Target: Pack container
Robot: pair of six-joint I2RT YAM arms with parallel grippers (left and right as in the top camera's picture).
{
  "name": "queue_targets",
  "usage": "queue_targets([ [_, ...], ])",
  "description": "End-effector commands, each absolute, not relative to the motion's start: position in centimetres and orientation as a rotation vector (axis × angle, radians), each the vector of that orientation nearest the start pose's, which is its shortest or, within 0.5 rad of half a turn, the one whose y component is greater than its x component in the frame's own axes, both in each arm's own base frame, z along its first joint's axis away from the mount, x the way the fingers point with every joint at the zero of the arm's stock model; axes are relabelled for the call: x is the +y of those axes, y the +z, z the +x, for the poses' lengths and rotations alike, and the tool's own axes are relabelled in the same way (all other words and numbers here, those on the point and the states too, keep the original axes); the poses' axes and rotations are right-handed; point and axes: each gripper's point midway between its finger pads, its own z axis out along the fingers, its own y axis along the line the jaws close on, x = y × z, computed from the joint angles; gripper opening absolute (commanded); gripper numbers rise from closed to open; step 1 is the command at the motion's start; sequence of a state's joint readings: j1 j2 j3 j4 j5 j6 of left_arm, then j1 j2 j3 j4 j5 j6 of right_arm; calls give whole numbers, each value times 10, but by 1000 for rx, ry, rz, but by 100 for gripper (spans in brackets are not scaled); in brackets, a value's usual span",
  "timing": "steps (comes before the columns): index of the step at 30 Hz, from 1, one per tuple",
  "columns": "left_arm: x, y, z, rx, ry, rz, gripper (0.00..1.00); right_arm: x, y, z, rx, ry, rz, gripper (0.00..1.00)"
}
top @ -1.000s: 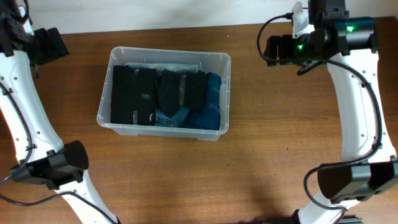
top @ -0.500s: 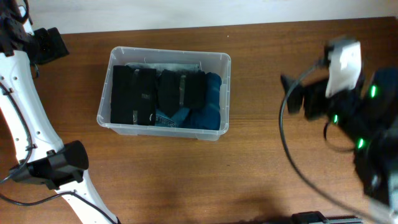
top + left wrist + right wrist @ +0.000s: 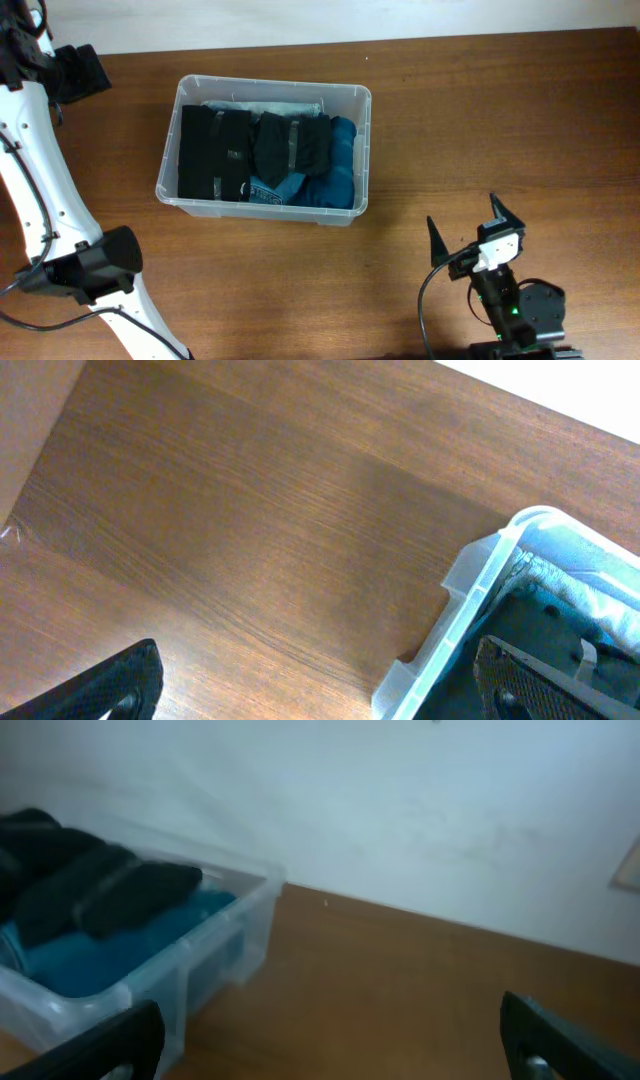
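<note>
One container [image 3: 360,150] is seen on the table [image 3: 450,120], left of centre and towards the far side. Its long axis is laid left to right in the overhead view, with the short walls facing the two arms. It is already well filled. Three black folded bundles [image 3: 232,155] are counted side by side, though the split between the left pair is hard to read. One blue denim piece [image 3: 268,190] is seen under them, one teal-blue cloth [image 3: 340,160] at the right end, and one pale cloth [image 3: 270,106] against the far wall.

The left gripper [image 3: 315,688] is placed off the container's far-left corner. In the left wrist view its fingers [image 3: 115,682] are spread wide with nothing between them, and the container's corner is seen just by the right-hand finger. The container lies to the right of and slightly nearer than these fingers.

The right gripper [image 3: 465,222] is parked at the near right of the table, well apart from the container, which lies to its far left. Its fingers [image 3: 105,1042] are also spread and empty, pointed past the container's right wall in the right wrist view.

The left arm is judged the nearer of the two. Any coming reach is judged to turn on that corner, as the rim would have to be cleared before the left fingers go in. Packing is judged close to finished.
</note>
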State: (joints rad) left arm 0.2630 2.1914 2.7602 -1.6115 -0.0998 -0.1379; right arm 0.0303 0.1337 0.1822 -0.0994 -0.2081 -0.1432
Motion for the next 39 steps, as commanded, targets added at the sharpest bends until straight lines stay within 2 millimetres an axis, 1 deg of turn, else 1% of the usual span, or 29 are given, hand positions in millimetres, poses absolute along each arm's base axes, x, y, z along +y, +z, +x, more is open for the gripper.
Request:
queue_targets([
  [1,137,313,445,2526,167,-539,99,33,185,242,1606,46,-270,98],
  [3,137,313,445,2526,167,-538,99,30,170,243,1629,55,-238,98],
  [5,137,313,445,2526,167,-539,99,19,158,245,1658,60,-133,98],
  [7,137,313,445,2526,167,-539,100,10,154,246,1666,41,-61,99],
  [9,137,313,445,2526,167,-539,99,3,153,246,1668,8,-32,98],
  [13,137,313,445,2525,167,-538,99,4,153,246,1667,11,-34,99],
  [15,137,313,445,2526,167,-539,99,5,157,245,1649,15,-38,98],
  [39,136,313,446,2526,167,-536,99,5,157,245,1650,15,-38,98],
])
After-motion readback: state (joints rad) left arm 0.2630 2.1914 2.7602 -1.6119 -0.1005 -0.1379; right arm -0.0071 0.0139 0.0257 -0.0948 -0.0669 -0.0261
